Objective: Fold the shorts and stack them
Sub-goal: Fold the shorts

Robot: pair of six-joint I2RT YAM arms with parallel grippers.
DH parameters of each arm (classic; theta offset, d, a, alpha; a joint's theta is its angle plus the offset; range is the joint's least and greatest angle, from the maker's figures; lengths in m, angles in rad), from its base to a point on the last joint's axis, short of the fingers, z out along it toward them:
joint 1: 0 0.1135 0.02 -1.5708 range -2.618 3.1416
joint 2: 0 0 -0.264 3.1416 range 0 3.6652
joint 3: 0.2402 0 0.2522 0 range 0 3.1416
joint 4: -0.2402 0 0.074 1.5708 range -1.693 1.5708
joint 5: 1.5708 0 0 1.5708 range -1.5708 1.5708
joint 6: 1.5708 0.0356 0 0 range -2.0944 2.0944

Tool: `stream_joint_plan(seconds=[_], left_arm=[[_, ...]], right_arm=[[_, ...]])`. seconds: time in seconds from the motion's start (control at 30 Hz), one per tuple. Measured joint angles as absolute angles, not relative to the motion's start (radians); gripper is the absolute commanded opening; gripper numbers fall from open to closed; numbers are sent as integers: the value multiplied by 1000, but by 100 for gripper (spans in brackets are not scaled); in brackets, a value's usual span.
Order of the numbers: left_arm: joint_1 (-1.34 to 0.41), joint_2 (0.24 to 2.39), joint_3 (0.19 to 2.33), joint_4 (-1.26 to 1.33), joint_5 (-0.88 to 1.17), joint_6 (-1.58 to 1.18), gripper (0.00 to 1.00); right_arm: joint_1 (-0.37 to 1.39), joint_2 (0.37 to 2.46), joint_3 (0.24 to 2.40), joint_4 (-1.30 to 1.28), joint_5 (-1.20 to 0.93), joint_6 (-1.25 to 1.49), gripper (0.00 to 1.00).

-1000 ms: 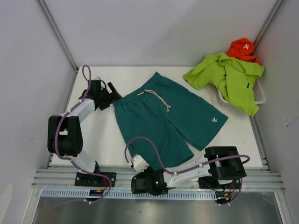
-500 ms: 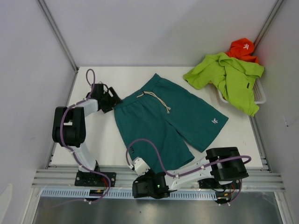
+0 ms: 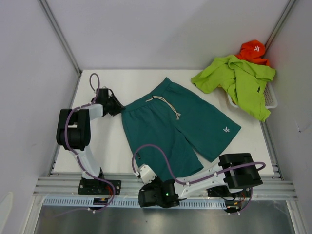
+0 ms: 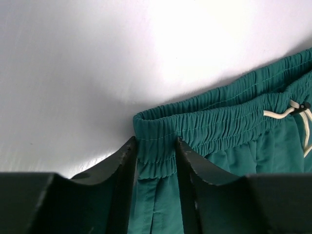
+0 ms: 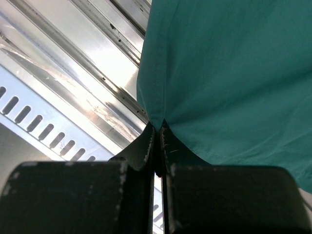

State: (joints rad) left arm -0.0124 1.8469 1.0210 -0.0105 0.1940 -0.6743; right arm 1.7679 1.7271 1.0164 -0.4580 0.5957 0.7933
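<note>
Top external: left gripper (image 3: pixel 117 107) straddles teal shorts (image 3: pixel 175 127) waistband
</note>
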Motion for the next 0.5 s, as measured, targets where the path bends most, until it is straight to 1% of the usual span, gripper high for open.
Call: stream_joint_plan(seconds=[0.07,0.17,0.2,0.37,0.5], left_arm=[[-12,1847,1020,-8,190,-675,36],[-12,1848,1020,-6,189,-676,18],[-12,1849,1020,-3,190,-678,0],[-12,1865,1026,6,196,-676,0],[-13,1864,1073,-66,176,-661,0]], right_arm=[[1769,1725,1016,-458,594,793,0],[1771,1724,1016,-458,594,793,0],[1772,1724,1016,-458,593,792,0],[1777,1708,1016,-458,593,785,0],[1778,1693,1025,-458,583,760,0]])
